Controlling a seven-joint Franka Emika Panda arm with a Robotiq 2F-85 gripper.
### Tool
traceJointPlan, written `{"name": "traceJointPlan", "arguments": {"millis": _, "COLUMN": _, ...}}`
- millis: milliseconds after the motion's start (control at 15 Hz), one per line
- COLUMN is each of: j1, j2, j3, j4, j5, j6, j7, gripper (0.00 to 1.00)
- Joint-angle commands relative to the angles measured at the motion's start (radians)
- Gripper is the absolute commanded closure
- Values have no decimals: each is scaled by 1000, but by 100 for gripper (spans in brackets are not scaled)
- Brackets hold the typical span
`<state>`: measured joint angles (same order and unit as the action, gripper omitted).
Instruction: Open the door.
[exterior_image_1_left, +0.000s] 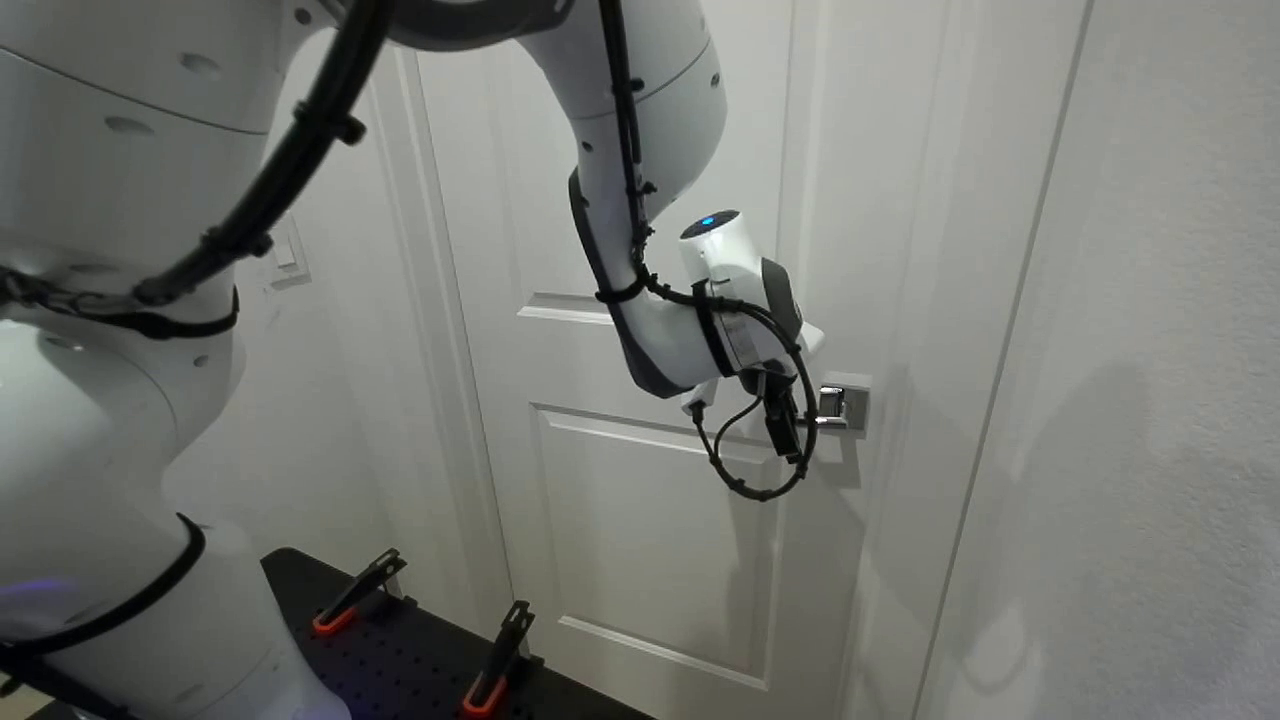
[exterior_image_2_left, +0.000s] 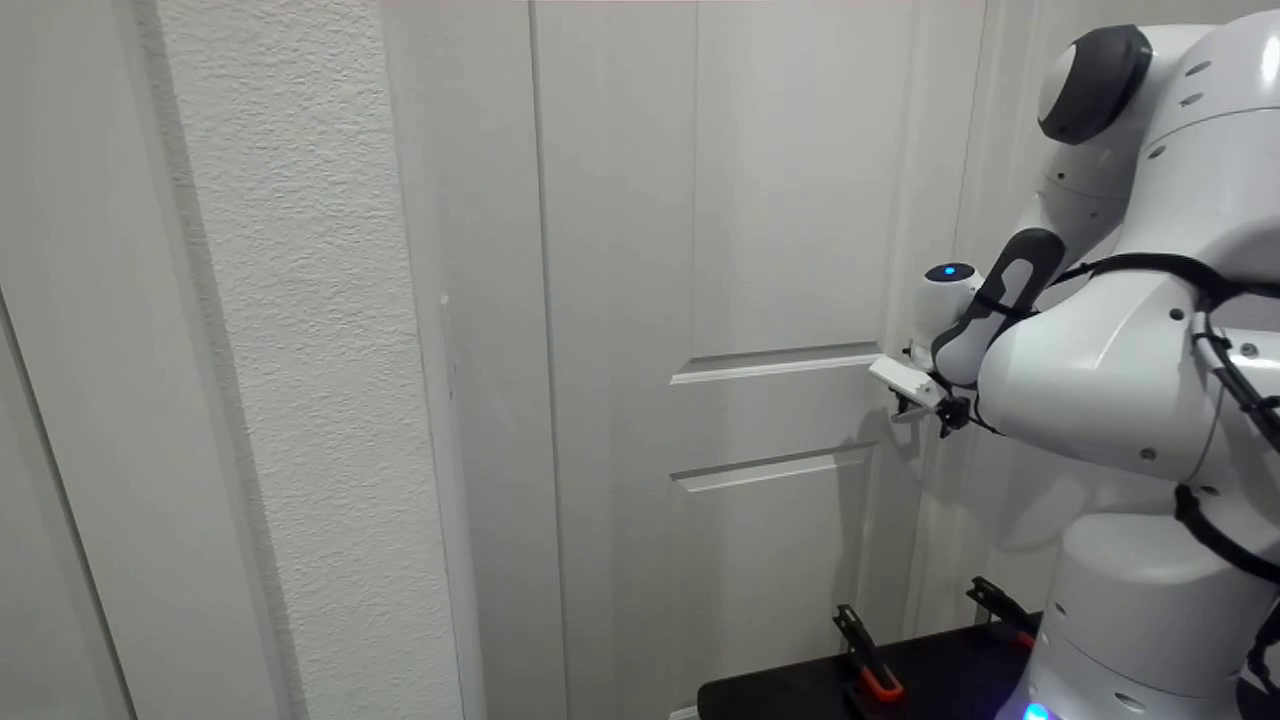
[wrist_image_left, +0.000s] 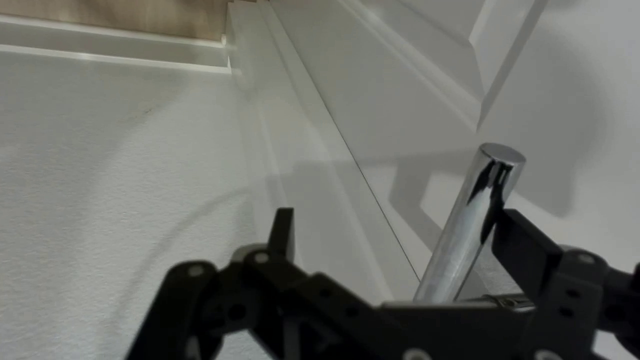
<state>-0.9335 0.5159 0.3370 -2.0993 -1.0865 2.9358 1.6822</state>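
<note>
Beyond the robot arm (exterior_image_2_left: 1090, 365), in both exterior views, stands the door (exterior_image_2_left: 750, 415), tall and white, its smooth face broken by recessed rectangular panels (exterior_image_1_left: 640, 540) whose bevelled edges catch the light as pale strips. It looks closed, with a thin dark seam along its edge in the wrist view. A silver lever handle (wrist_image_left: 464, 235) sits on a square plate (exterior_image_1_left: 857, 408); seen close, the lever is a round, polished bar with a flat end and dark reflections near its tip. Soft grey shadows fall across the white paint around it. The jaws are at this handle, released and parted wide; in the wrist view the lever shows between them, much nearer the jaw at the right, though whether it touches that jaw cannot be told. Near the door in an exterior view is a textured white wall (exterior_image_2_left: 300, 350). Low in both exterior views, a black worktop (exterior_image_1_left: 390, 650) reaches in front of the door, carrying two black-and-orange clamps (exterior_image_1_left: 502, 652) set apart along its edge.
</note>
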Motion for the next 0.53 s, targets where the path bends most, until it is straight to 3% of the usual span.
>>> {"name": "traceJointPlan", "arguments": {"millis": 0, "j1": 47, "j2": 21, "j3": -75, "j4": 32, "j5": -105, "j6": 11, "j7": 74, "gripper": 28}}
{"name": "traceJointPlan", "arguments": {"millis": 467, "j1": 145, "j2": 92, "j3": -184, "j4": 132, "j5": -333, "j6": 47, "j7": 290, "gripper": 79}}
